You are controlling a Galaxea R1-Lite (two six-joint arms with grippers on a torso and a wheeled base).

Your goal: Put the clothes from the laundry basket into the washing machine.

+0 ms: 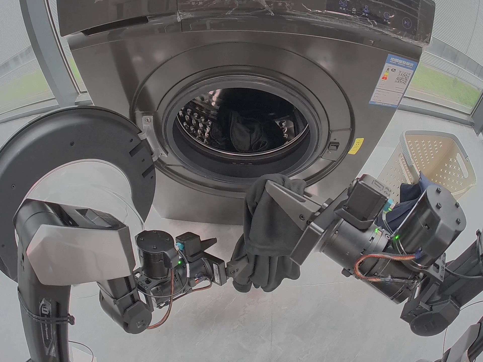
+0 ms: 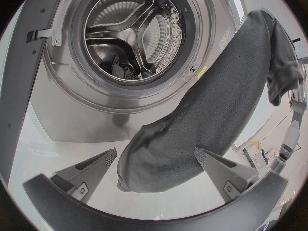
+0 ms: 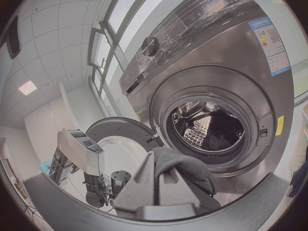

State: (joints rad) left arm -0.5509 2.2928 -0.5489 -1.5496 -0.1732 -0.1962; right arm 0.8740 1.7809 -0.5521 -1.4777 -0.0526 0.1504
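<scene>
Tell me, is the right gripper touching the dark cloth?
Touching. In the right wrist view the right gripper pinches the cloth, which drapes over its fingers.

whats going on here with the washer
The right pincer is shut on a dark garment, holding it up before the washing machine, whose door is open. The garment's lower end hangs inside the open left pincer. Dark clothes lie in the drum; the laundry basket holds a blue item.
</scene>
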